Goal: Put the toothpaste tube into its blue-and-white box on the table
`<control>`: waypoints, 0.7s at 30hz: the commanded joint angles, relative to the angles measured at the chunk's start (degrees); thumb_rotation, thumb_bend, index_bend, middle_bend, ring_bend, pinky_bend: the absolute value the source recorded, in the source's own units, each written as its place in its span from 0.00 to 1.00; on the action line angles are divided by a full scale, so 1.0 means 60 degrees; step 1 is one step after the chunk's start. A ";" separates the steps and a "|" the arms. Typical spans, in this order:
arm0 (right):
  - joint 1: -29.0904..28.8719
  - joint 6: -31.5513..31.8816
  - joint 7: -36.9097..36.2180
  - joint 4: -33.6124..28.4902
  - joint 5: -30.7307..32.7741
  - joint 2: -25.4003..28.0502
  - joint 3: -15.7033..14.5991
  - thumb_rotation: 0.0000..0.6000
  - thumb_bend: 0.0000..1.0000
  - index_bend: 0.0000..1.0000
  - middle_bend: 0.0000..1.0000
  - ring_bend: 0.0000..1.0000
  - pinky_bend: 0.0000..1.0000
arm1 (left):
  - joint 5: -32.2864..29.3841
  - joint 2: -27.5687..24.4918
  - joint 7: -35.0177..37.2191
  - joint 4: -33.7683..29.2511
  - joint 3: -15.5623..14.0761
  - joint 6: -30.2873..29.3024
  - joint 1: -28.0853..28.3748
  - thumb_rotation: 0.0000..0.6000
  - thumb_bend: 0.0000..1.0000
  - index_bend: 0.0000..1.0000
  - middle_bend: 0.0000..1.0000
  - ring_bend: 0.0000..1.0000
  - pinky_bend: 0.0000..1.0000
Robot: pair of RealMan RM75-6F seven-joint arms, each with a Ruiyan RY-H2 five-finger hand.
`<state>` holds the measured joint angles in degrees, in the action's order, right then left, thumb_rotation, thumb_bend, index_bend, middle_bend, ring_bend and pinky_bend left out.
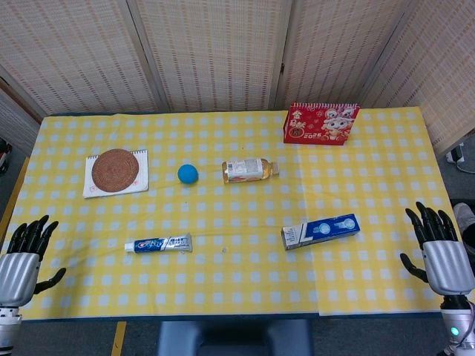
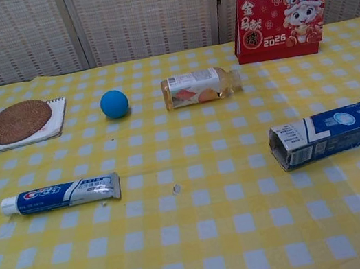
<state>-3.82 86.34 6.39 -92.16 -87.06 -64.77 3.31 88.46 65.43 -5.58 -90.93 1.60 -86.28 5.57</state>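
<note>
The toothpaste tube [image 1: 158,244] [image 2: 61,195] lies flat on the yellow checked cloth at the near left, white cap pointing left. Its blue-and-white box [image 1: 320,231] [image 2: 337,131] lies on its side to the right, with its grey end flap facing left toward the tube. My left hand [image 1: 24,257] hovers at the table's near left corner, fingers spread and holding nothing. At the near right edge my right hand [image 1: 439,251] is likewise spread and empty. Neither hand appears in the chest view.
A blue ball [image 1: 188,173], a small drink bottle [image 1: 249,170] lying on its side and a red 2026 desk calendar [image 1: 320,123] sit farther back. A woven coaster on a notebook [image 1: 116,172] lies at the far left.
</note>
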 commanded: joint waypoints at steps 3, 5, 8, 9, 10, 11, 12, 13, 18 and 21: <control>-0.0015 -0.0038 0.0018 -0.0002 -0.0010 -0.0007 -0.0010 1.00 0.31 0.00 0.00 0.00 0.00 | 0.0056 -0.0018 0.0085 -0.0021 -0.0063 0.0114 0.0040 1.00 0.26 0.00 0.01 0.00 0.00; -0.0020 -0.0051 0.0013 -0.0001 -0.0034 -0.0002 -0.0024 1.00 0.31 0.00 0.00 0.00 0.00 | 0.0150 -0.0034 0.0182 -0.0028 -0.0111 0.0156 0.0069 1.00 0.26 0.00 0.01 0.00 0.00; -0.0031 -0.0086 -0.0008 -0.0027 -0.0132 0.0016 -0.0086 1.00 0.31 0.00 0.00 0.00 0.00 | 0.0494 0.0076 0.0230 -0.0009 -0.0210 0.0074 0.0107 1.00 0.26 0.00 0.07 0.03 0.08; -0.0031 -0.0087 0.0016 -0.0020 -0.0162 0.0011 -0.0103 1.00 0.31 0.00 0.00 0.00 0.00 | 0.0640 0.0157 0.0179 0.0016 -0.0219 -0.0016 0.0117 1.00 0.26 0.00 0.12 0.08 0.16; -0.0036 -0.0109 0.0056 -0.0015 -0.0191 0.0002 -0.0130 1.00 0.31 0.00 0.00 0.00 0.00 | 0.0855 0.0305 0.0101 0.0047 -0.0213 -0.0148 0.0147 1.00 0.26 0.02 0.20 0.17 0.29; -0.0046 -0.0134 0.0072 -0.0021 -0.0202 -0.0005 -0.0142 1.00 0.31 0.00 0.00 0.00 0.00 | 0.1045 0.0420 0.0048 0.0078 -0.0204 -0.0238 0.0192 1.00 0.26 0.06 0.36 0.34 0.49; -0.0059 -0.0162 0.0091 -0.0028 -0.0208 -0.0015 -0.0149 1.00 0.31 0.00 0.00 0.00 0.00 | 0.1205 0.0545 0.0023 0.0110 -0.0182 -0.0289 0.0257 1.00 0.26 0.09 0.46 0.44 0.60; -0.0072 -0.0189 0.0114 -0.0031 -0.0216 -0.0025 -0.0158 1.00 0.31 0.00 0.00 0.00 0.00 | 0.1315 0.0652 0.0039 0.0107 -0.0170 -0.0261 0.0339 1.00 0.26 0.15 0.65 0.63 0.77; -0.0088 -0.0213 0.0175 -0.0061 -0.0338 -0.0049 -0.0227 1.00 0.31 0.00 0.00 0.00 0.00 | 0.1138 0.0816 0.0141 -0.0648 -0.0284 0.1046 0.0968 1.00 0.26 0.38 1.00 0.99 1.00; -0.0087 -0.0230 0.0103 -0.0076 -0.0370 -0.0015 -0.0258 1.00 0.31 0.00 0.00 0.00 0.00 | 0.0534 0.0808 -0.0819 -0.1235 -0.0227 0.2006 0.1306 1.00 0.26 0.40 1.00 1.00 1.00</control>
<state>-4.34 84.98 7.04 -92.60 -89.26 -64.90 1.80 94.83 70.06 -6.16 -94.70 0.12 -79.39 10.93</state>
